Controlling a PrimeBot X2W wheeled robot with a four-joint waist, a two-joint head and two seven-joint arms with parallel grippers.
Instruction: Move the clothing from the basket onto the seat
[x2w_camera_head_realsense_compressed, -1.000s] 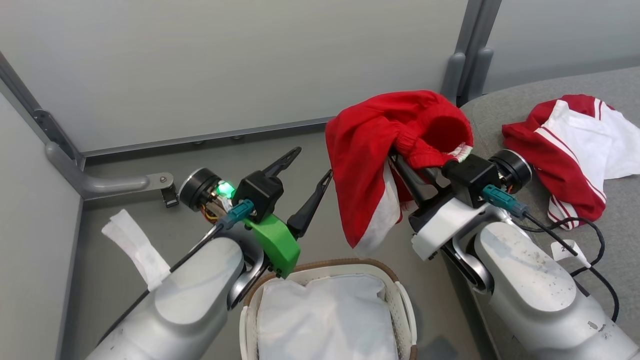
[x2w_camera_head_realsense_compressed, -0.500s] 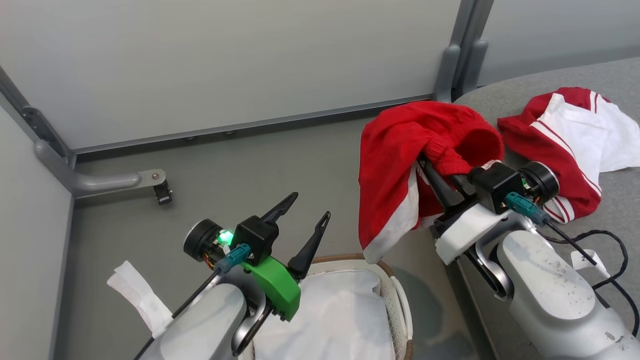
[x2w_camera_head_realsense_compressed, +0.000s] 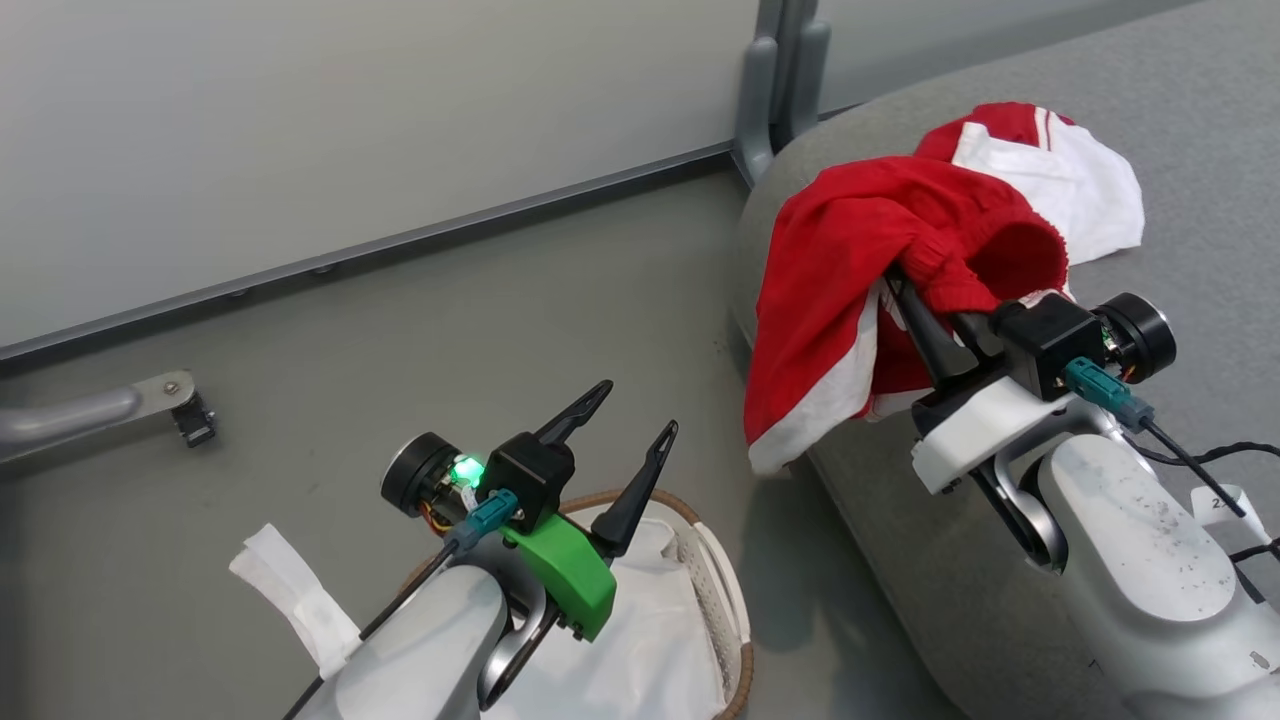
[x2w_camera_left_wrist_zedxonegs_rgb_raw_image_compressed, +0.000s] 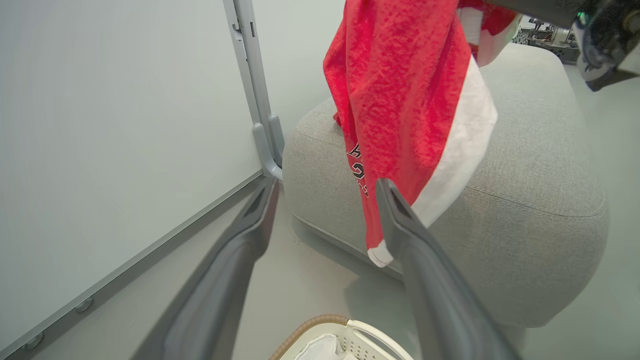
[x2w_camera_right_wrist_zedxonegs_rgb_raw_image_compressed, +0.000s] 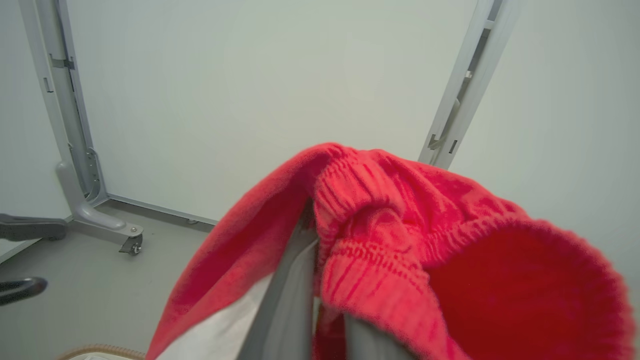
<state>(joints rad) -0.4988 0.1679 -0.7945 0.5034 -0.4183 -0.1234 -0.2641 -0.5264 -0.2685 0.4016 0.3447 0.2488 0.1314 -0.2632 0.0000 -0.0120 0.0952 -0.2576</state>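
The robot's right hand (x2w_camera_head_realsense_compressed: 915, 310) is clamped on the ribbed band of a red garment (x2w_camera_head_realsense_compressed: 840, 250), its two dark fingers close together with cloth bunched between them. The garment hangs from that grip in a loose fold, white trim along its lower edge. In the left wrist view a black and white print shows on the fabric, too creased to read fully. It hangs over the near rounded corner of the grey seat (x2w_camera_head_realsense_compressed: 1180, 120), its upper part above the cushion and its lower end dangling in front of the side, clear of the floor (x2w_camera_head_realsense_compressed: 450, 330). Held this high, it can probably pass over the cushion edge without dragging.

A red-and-white garment (x2w_camera_head_realsense_compressed: 1060, 190) already lies crumpled on the seat, just behind the held one.

The left hand (x2w_camera_head_realsense_compressed: 638, 407) hovers with its fingers apart and nothing between them, above the far rim of the white basket (x2w_camera_head_realsense_compressed: 735, 620), which stands on the floor near the seat. Inside the basket, white cloth liner (x2w_camera_head_realsense_compressed: 640, 640) shows where the left arm does not hide it.

Judging from this, the last piece is nearly delivered and needs setting down on the cushion and letting go
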